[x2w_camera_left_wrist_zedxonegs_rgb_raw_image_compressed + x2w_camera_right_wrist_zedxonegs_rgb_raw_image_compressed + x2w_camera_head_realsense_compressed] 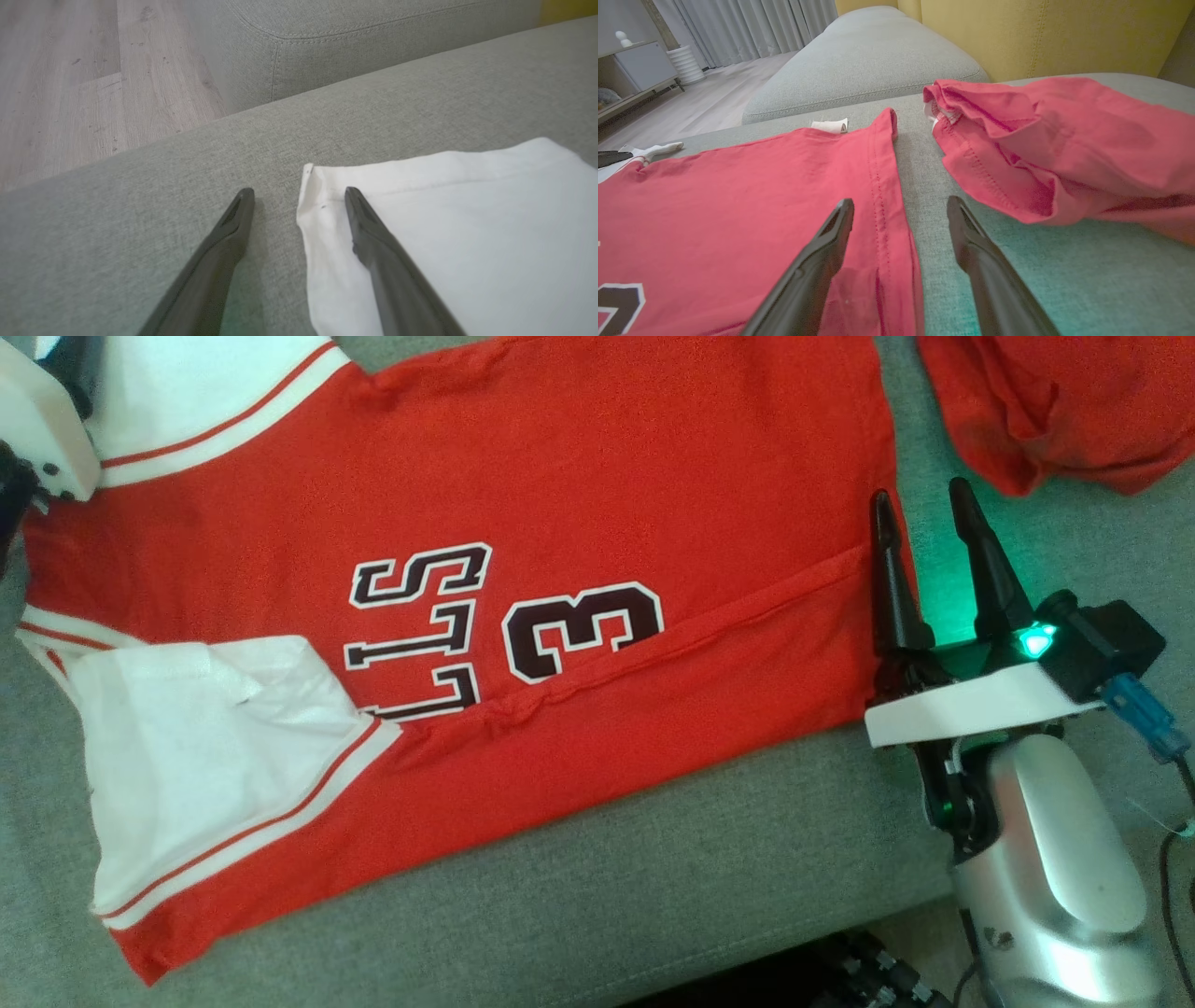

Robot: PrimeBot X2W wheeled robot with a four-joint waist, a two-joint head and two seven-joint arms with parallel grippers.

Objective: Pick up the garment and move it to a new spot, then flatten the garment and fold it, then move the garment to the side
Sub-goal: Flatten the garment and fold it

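- right gripper [920, 495], nearest us, stands wide and empty astride the hem of the garment [607, 476].
- we see the garment flat on the grey sofa [653, 859].
- left gripper [299, 191], also wide, straddles the white sleeve [467, 224] edge.

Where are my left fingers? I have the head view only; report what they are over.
Observer: The left fingers stand open, one above the white sleeve at its edge, the other above bare grey cushion.
Operator: Now report the right fingers against the hem.
Observer: The right fingers are open and astride the hem of the jersey, one above red cloth, the other above cushion.
Operator: Check the hem's far corner.
Observer: A small white tag sticks out at the jersey's far edge there.
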